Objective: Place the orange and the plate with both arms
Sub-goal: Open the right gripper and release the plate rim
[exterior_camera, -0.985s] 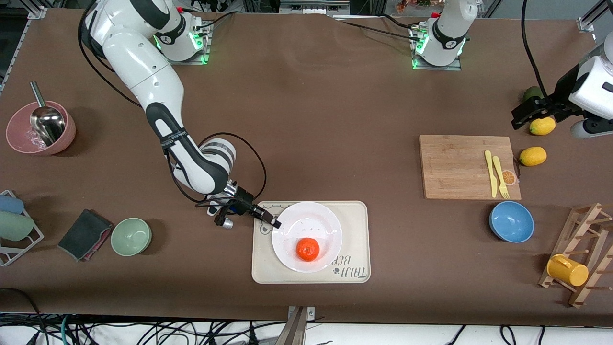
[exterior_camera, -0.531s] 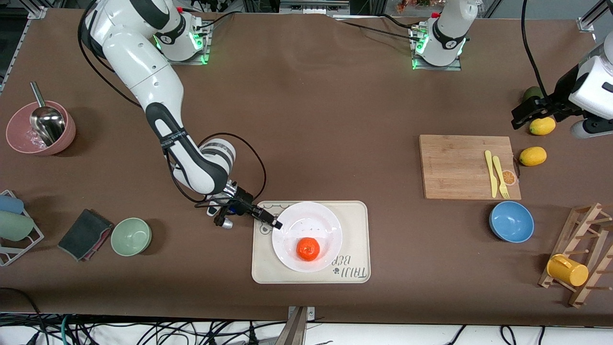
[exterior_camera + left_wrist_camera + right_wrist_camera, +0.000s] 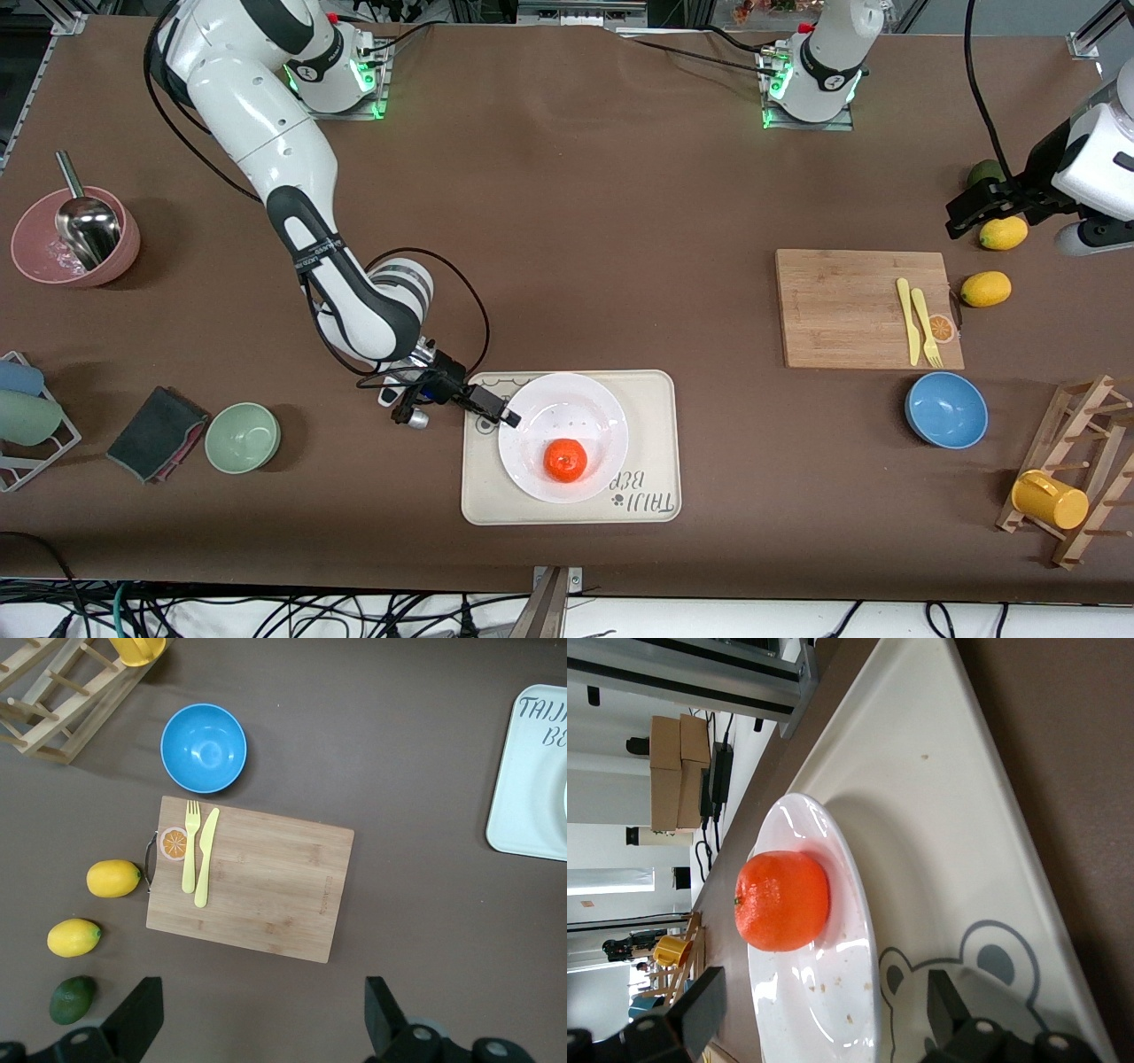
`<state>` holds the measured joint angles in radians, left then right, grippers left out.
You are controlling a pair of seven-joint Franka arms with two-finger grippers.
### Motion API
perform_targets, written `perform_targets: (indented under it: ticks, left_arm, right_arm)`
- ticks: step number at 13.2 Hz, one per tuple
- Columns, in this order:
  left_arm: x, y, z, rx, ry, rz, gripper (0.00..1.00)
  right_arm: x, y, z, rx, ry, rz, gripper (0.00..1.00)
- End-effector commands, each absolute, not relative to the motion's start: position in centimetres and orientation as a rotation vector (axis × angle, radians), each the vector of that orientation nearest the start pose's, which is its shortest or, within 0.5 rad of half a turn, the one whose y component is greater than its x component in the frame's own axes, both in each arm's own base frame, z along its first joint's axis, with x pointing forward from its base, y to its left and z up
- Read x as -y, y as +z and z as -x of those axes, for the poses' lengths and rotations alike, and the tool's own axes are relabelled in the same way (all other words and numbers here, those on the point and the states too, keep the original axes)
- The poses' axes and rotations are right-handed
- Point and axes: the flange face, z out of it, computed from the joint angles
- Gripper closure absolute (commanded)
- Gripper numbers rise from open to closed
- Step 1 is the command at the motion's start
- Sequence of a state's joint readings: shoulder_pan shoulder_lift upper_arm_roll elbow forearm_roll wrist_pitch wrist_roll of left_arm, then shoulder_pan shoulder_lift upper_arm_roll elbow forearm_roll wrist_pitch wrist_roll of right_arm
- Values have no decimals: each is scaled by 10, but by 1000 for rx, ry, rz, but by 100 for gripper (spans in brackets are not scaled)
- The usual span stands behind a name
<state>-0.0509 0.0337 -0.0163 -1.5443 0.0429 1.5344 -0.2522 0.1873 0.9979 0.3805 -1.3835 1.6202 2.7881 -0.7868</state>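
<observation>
Front view: orange (image 3: 565, 460) sits on the plate (image 3: 595, 412), a bit nearer the camera than the plate's centre. The plate rests on the cream bear tray (image 3: 651, 443). Versus 0.5 s ago, tray, plate and orange have all shifted slightly toward the right arm's end of the tabletop (image 3: 602, 230). The right gripper (image 3: 505, 416) has moved with them and is down at the plate rim on that same side; from this view I cannot tell whether it touches the rim. The left gripper (image 3: 974, 213) hangs over the lemon (image 3: 1003, 232) and lime (image 3: 985, 171) at the left arm's end, unchanged; that arm waits.

Left wrist view: jaws open, nothing between them. Below are the cutting board (image 3: 266, 886) with yellow fork (image 3: 190, 846) and knife (image 3: 206, 856), and the blue bowl (image 3: 203, 747) apart from the board.

Right wrist view: jaws open wide, with the plate's rim and the tray's bear print between them; fingers grip nothing. The orange rests on the plate, clear of the fingers.
</observation>
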Motion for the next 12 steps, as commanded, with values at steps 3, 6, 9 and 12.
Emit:
perform_targets:
  ticks: [3, 6, 9, 12]
  left_arm:
    - [32, 621, -562, 272, 59, 3084, 0]
    - [28, 620, -562, 284, 66, 3090, 0]
    - [26, 611, -552, 285, 209, 3073, 0]
    - [26, 606, -547, 287, 270, 3064, 0]
  right_arm:
    - [-299, 158, -672, -421, -400, 2080, 0]
    - [-299, 166, -671, -351, -419, 2117, 0]
    - [-293, 165, -667, -239, -429, 2194, 0]
    - [-284, 169, -663, -178, -436, 2238, 0]
